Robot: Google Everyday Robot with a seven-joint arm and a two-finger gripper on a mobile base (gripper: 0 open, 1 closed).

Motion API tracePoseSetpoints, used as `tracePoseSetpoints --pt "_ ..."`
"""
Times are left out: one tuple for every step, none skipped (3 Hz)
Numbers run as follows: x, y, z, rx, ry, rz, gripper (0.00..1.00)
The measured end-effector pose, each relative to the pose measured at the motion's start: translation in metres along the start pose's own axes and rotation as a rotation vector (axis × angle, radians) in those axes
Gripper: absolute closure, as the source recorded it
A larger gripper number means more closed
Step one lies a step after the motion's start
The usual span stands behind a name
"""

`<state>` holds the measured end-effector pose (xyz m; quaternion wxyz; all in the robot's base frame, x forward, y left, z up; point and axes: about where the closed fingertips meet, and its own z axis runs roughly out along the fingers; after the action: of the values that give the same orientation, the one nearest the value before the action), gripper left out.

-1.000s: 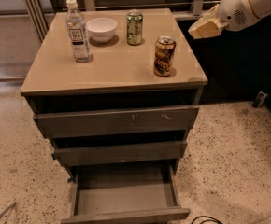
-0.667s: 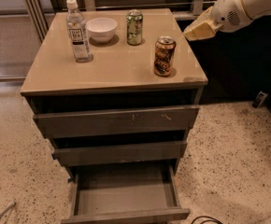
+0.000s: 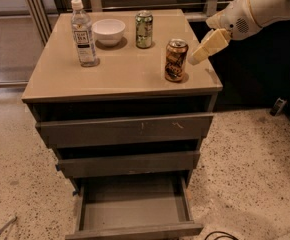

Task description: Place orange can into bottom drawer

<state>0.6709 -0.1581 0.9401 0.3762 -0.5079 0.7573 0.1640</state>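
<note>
Tan cabinet top (image 3: 125, 71): orange can (image 3: 176, 60), gripper (image 3: 196, 59) just right, open-or-closed unclear; bottom drawer (image 3: 135, 211) cropped below.

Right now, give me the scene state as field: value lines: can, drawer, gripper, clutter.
orange can: upright, front right of cabinet top, not held
gripper: just right of the orange can, close but apart
bottom drawer: pulled out, nothing seen inside
other items: green can, white bowl, water bottle, towards the back
task status: can not yet in drawer
</note>
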Motion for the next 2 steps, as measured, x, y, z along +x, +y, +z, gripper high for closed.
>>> tracePoseSetpoints --pt "-0.001 -0.001 0.01 -0.013 -0.009 0.013 0.1" --pt "-0.006 -0.002 0.029 -0.036 -0.021 0.021 0.11"
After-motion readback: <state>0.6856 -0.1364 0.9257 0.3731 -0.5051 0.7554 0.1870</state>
